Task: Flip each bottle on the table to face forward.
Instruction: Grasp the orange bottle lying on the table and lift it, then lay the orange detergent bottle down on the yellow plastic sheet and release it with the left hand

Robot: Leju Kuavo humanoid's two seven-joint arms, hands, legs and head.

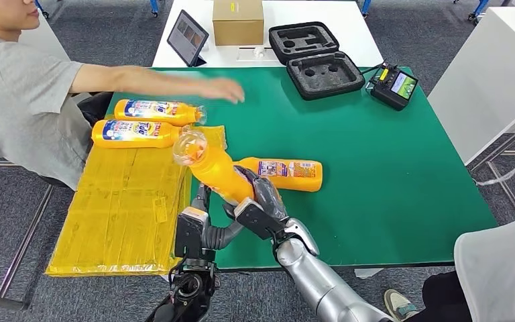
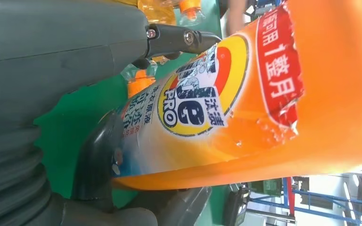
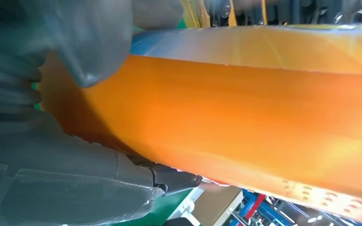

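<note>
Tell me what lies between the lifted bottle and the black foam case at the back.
In the head view, bare green table lies between the lifted bottle and the black foam case; a person's hand reaches in just beside that stretch.

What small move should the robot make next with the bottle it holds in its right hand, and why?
Probably turn the held bottle about its long axis before lowering it. The right hand grips it above the green table, and its plain orange side faces up, with the label underneath toward the left wrist camera.

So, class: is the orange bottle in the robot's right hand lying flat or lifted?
Lifted and tilted: the held bottle angles cap-up off the green table, gripped by right hand.
</note>
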